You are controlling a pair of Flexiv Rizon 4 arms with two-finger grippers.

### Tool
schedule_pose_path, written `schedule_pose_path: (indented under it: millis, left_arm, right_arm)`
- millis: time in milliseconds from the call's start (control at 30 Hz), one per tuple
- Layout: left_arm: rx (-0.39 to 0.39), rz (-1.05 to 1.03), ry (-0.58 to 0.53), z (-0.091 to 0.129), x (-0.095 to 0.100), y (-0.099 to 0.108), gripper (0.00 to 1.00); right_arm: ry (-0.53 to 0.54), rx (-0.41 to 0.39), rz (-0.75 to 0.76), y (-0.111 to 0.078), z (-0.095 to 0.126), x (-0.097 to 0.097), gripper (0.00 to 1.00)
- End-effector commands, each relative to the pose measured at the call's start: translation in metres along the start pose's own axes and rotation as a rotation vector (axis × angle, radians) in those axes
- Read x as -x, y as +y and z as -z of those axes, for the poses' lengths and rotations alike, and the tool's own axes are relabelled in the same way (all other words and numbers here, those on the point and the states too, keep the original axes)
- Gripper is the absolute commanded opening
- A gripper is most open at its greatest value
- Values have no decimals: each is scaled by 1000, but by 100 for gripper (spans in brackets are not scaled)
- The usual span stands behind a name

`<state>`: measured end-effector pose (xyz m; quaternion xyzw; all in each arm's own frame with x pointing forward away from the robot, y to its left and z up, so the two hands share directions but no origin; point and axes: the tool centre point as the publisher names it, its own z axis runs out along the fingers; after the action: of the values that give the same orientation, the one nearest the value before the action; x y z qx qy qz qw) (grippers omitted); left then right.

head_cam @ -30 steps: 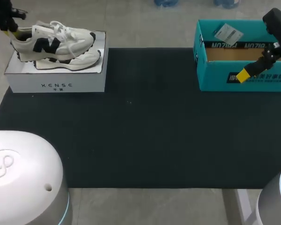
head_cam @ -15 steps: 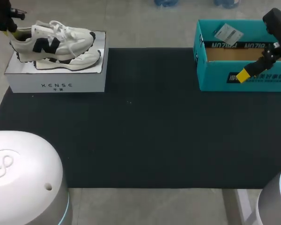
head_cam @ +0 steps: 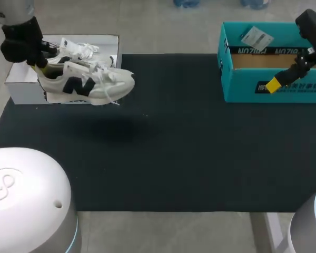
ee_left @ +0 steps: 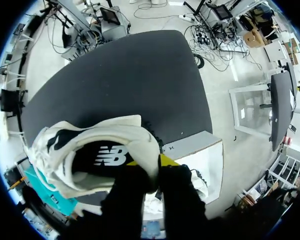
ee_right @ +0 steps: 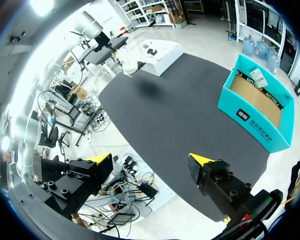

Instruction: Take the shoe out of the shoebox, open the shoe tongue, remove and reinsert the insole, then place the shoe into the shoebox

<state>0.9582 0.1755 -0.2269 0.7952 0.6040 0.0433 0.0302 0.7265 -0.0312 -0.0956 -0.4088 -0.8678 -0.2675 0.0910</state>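
A white sneaker with a dark N on its side hangs just above the black mat's far left corner, toe toward the middle. My left gripper is shut on its heel collar. In the left wrist view the sneaker shows its dark inside, its heel rim pinched between the yellow fingertips. Behind it stands the white shoebox, where a second shoe's laces show. My right gripper stands open in front of the teal box, holding nothing.
The open teal cardboard box stands at the mat's far right with a label card inside. In the right wrist view the white shoebox lies far across the mat from the open gripper.
My left arm has lifted the sneaker out of the white shoebox and carried it toward me and to the right, over the mat's corner. The right arm has not moved.
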Motion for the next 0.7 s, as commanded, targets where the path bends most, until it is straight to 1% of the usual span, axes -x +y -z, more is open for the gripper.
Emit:
schedule_pose_path:
  millis: [33,67,133,200,233,367,467,667,700]
  left_arm:
    - [132,9,52,2,52,-66,0]
    - [135,11,50,1,62,-72,0]
    - [166,17,52,-1,81,-88,0]
    - [162,10,35,-4,99,-97,0]
    - [180,16,39,-6,109,-100,0]
    - [169,-23,41,-15,144,-118,0]
    - [154,-51,41,-24,166,-123,0]
    - [137,-62,62,-39,207,-119,0]
    - [144,-55,69,-41,214,-118,0]
  right_arm:
    - [1,-4,-1,2,0,1,100]
    - [1,-4,-1,2,0,1,100]
    - [1,-4,-1,2,0,1,100]
    - [1,-4,-1,2,0,1,100]
    - [1,-4,-1,2,0,1,100]
    - [1,-4,-1,2,0,1,100]
    - [1,-4,-1,2,0,1,100]
    - [1,-4,-1,2,0,1,100]
    - [1,-4,-1,2,0,1,100]
